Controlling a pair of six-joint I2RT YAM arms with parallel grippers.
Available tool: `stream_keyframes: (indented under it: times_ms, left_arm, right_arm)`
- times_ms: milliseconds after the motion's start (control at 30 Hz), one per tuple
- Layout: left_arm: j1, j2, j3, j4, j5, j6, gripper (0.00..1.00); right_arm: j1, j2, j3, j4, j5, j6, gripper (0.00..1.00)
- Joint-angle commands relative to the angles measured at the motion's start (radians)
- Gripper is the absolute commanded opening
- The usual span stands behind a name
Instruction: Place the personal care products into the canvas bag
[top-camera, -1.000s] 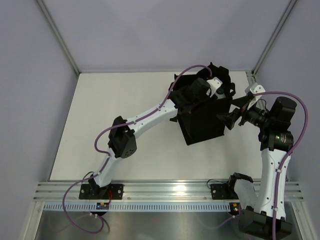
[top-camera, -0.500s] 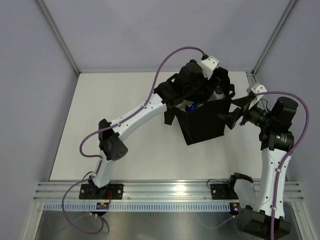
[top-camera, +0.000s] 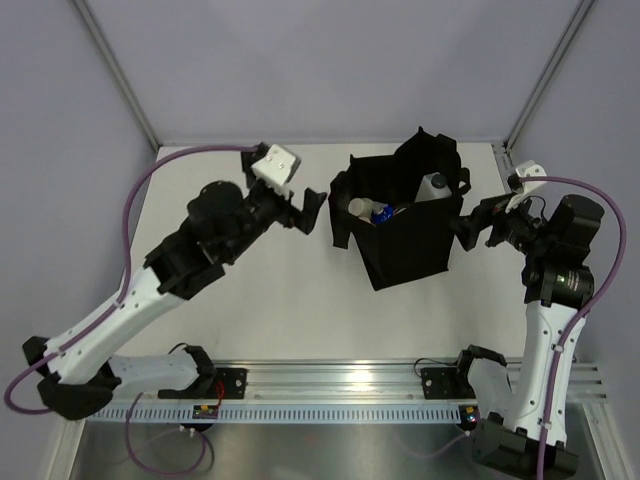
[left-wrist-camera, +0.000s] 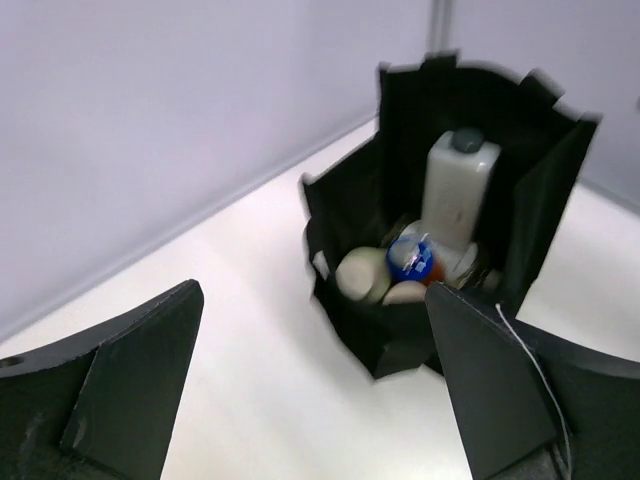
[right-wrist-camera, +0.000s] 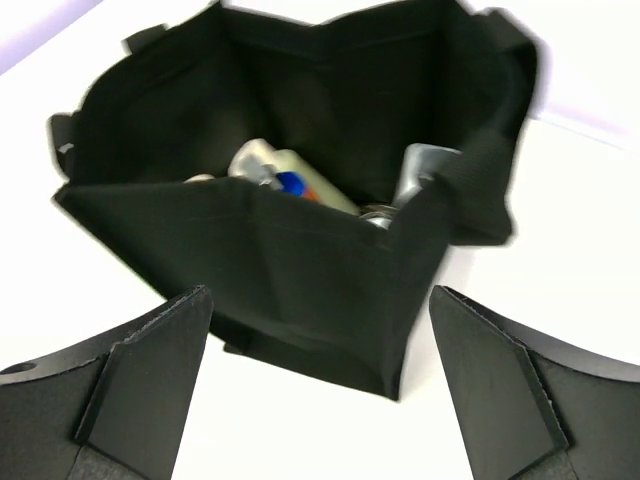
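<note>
The canvas bag (top-camera: 405, 250) stands open on the right half of the table. Several personal care products lie inside it: a white bottle with a dark cap (top-camera: 432, 187), a beige bottle (top-camera: 360, 207) and a blue-capped orange one (top-camera: 381, 213). My left gripper (top-camera: 305, 210) hangs open just left of the bag, nothing between its fingers. In the left wrist view the bag (left-wrist-camera: 545, 180) and the white bottle (left-wrist-camera: 460, 185) lie ahead of that gripper (left-wrist-camera: 312, 300). My right gripper (top-camera: 470, 228) is open beside the bag's right wall, facing the bag (right-wrist-camera: 300, 270) and the blue cap (right-wrist-camera: 290, 183).
White tabletop (top-camera: 250, 290) stretches left of and in front of the bag. Grey walls close the back and sides, with a metal post (top-camera: 520, 130) at the back right corner. The aluminium rail (top-camera: 330, 380) with the arm bases runs along the near edge.
My left arm came up out of the bag and swung left, and its gripper opened. The bag's mouth now shows the bottles. The right arm barely moved.
</note>
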Motion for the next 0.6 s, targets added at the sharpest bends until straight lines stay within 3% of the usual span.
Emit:
stream_keyframes:
  times_ms: [0,100,233,300,567]
  left_arm:
    - [0.028,-0.132,-0.272,0.054,-0.104,0.028,0.99]
    - [0.057,-0.273,-0.447,0.066,-0.143,0.012,0.99]
    - [0.074,-0.393,-0.571,0.051,-0.166,0.008,0.99]
    - [0.076,-0.422,-0.587,0.022,-0.175,0.003,0.99]
    - [0.076,-0.468,-0.622,-0.015,-0.198,-0.009,0.99]
  right_arm:
    - [-0.005,-0.049,0.069,-0.037,0.206,0.089,1.0]
    - [-0.005,-0.08,0.064,-0.036,0.27,0.157,1.0]
    - [-0.005,-0.117,0.052,-0.033,0.381,0.247,0.99]
    - [-0.005,-0.152,0.017,-0.004,0.463,0.28,1.0]
    - [-0.005,-0.232,-0.074,0.058,0.557,0.357,1.0]
